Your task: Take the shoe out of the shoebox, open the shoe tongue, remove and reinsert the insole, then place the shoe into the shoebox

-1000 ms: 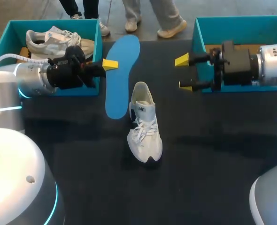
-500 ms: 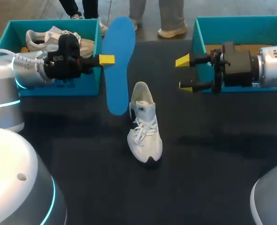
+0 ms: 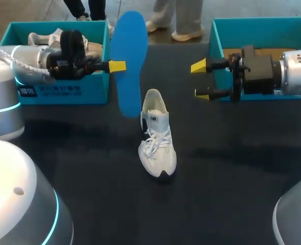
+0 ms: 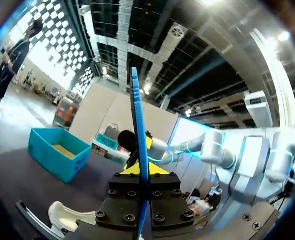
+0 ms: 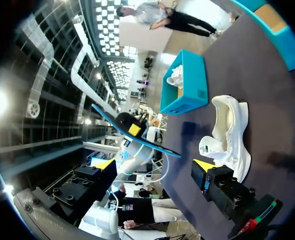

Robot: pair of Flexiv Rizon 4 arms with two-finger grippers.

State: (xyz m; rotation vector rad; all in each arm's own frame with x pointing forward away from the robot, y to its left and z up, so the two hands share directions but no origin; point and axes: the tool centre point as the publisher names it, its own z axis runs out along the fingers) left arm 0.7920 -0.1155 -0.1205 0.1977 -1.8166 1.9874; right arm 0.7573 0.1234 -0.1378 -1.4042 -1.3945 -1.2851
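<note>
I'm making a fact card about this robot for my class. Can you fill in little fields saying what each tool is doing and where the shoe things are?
left tool: shut on the blue insole, holding it in the air on edge
right tool: open and empty, beside the right shoebox
white shoe: upright on the table, between the boxes, toe toward the robot
left shoebox: holds a second shoe
insole step: out of the shoe, not yet put back

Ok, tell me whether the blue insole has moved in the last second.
Yes. Held in the left gripper, the insole has tilted in the air, its far end now past the left shoebox's far rim.
</note>
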